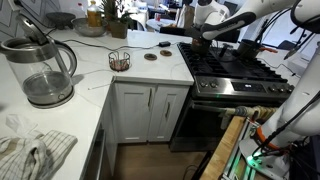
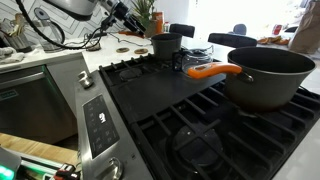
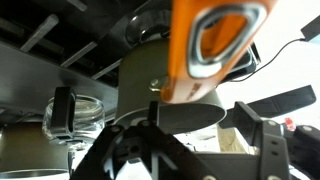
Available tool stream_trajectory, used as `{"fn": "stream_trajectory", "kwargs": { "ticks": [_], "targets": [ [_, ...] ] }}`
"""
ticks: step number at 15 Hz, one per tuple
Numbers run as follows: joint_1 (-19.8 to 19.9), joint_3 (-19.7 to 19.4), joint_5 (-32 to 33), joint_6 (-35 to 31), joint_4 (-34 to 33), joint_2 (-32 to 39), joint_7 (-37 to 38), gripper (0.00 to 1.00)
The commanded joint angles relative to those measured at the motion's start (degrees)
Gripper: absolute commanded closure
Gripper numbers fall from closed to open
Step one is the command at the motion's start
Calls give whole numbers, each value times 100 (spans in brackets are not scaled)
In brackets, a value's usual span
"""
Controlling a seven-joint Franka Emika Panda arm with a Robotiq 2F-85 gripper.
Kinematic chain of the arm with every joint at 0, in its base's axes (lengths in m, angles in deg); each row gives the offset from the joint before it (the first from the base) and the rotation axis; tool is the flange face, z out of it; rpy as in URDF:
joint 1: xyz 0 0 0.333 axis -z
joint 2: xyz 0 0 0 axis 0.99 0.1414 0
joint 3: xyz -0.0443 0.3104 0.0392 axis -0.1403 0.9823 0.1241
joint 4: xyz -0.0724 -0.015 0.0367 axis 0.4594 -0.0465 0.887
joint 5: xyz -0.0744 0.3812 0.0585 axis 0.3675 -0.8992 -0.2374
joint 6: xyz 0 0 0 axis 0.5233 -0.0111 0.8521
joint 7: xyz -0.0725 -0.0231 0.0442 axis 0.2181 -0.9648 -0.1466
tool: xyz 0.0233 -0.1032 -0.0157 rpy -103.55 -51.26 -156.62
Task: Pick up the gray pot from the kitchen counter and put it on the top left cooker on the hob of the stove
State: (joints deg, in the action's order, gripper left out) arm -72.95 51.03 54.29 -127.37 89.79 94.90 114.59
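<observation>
Tool (image 2: 129,20) hangs above and to one side of the gray pot (image 2: 166,46), clearly apart from it. In the wrist view its fingers appear spread with nothing pinched between them, so you may read it as unclenched and empty.

The pot stands upright on the black grates at the far end of the hob (image 2: 160,98), off the worktop (image 1: 90,78). By judgement it rests on or very near the top left cooker (image 1: 198,50). It sits clear of the large pan (image 2: 268,75), whose orange handle (image 2: 210,71) points toward it.

In an exterior view the gap between tool and pot is plain. In an exterior view taking in the whole stove (image 1: 235,100), arm and pot merge into one dark mass. Only the wrist view shows you the handle's hanging hole close up.
</observation>
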Motion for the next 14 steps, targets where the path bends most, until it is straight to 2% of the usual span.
{"fn": "stream_trajectory", "kwargs": {
  "ticks": [1, 5, 10, 14],
  "targets": [
    [-10, 92, -427, 12, 92, -272, -609, 0],
    [-72, 357, -1619, 161, 345, -787, -2073, 0],
    [-309, 648, -2954, 218, 771, -1529, -3866, 0],
    [-483, 815, -4206, 507, 993, -1948, -5196, 0]
  ]
}}
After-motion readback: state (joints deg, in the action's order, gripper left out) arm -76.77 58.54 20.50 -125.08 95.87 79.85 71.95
